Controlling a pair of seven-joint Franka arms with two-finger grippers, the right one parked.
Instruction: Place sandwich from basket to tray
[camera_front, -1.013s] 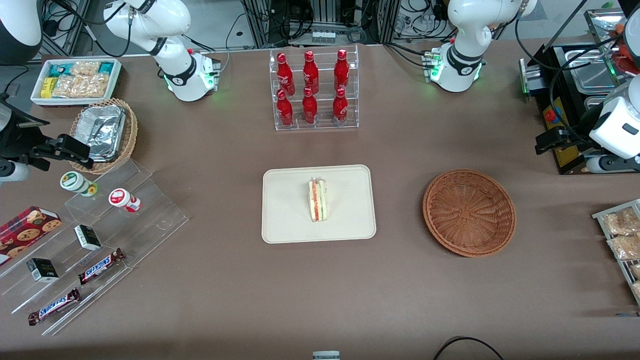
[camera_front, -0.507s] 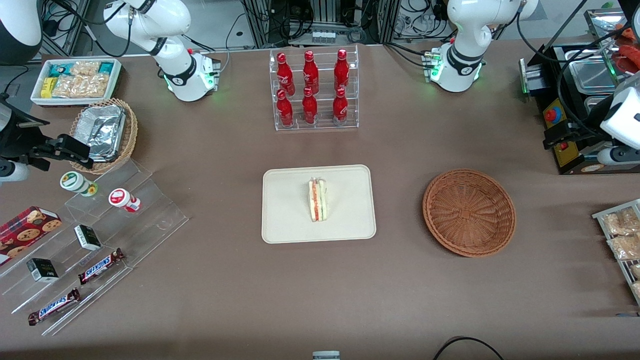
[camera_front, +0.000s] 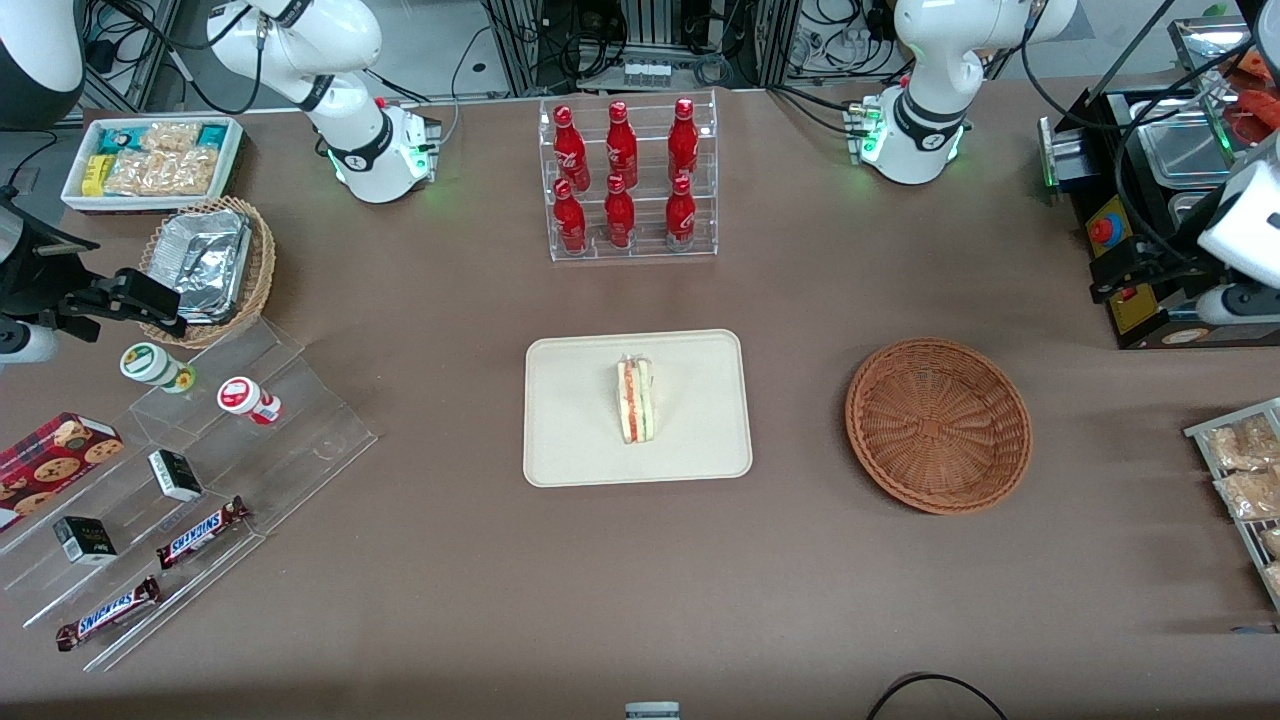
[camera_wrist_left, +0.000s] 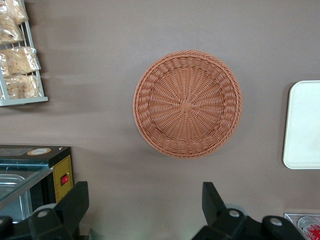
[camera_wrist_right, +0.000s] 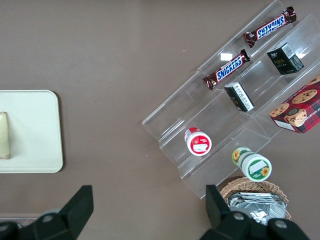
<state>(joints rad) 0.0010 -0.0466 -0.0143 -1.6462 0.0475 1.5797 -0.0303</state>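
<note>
The sandwich (camera_front: 635, 402) stands on edge in the middle of the cream tray (camera_front: 580, 430); its end also shows in the right wrist view (camera_wrist_right: 4, 135) on the tray (camera_wrist_right: 30, 130). The reddish-brown basket (camera_front: 938, 425) sits empty beside the tray, toward the working arm's end. My left gripper (camera_front: 1120, 272) hangs high near that end of the table, above the black machine and farther from the front camera than the basket. In the left wrist view the gripper (camera_wrist_left: 145, 192) is open and empty, with the basket (camera_wrist_left: 187, 104) and the tray's edge (camera_wrist_left: 305, 125) below.
A clear rack of red bottles (camera_front: 625, 180) stands farther back than the tray. A black machine with a red button (camera_front: 1120, 250) and a snack rack (camera_front: 1245, 480) sit at the working arm's end. Acrylic steps with candy bars (camera_front: 190, 480) lie at the parked arm's end.
My left arm has risen and drawn a little toward its end of the table. The sandwich, tray and basket have not moved.
</note>
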